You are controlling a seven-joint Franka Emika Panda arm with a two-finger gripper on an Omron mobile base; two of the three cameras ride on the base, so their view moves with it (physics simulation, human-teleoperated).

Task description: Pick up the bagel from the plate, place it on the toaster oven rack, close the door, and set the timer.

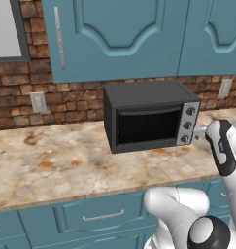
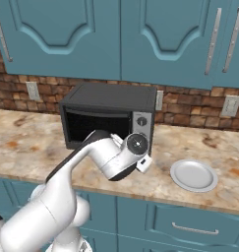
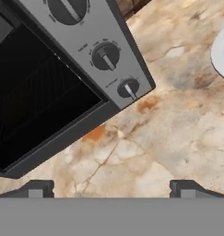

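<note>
- Two small dark finger tips of the white arm's gripper (image 3: 111, 186) stand far apart at the bottom of the hand view, spread wide and grasping nothing, over bare marbled beige stone counter (image 3: 178, 133).
- Just beyond the tips sits the boxy black toaster oven (image 1: 148, 114), whose silver control panel (image 3: 92, 44) carries three dark round knobs; the lowest knob (image 3: 128, 87) is closest to the gripper.
- Its flat black drop-down door with dark glass (image 1: 147, 125) stands upright against the front, closed.
- Behind the glass, faint lines of the wire rack can be made out in the hand view; whether the bagel lies on it cannot be told.
- On the counter to the right of the oven, apart from it, rests the pale grey-white round plate (image 2: 194, 174), its surface bare.
- Above the red-brown brick wall (image 1: 22, 92) hang tall teal cabinet doors (image 2: 81, 34).
</note>
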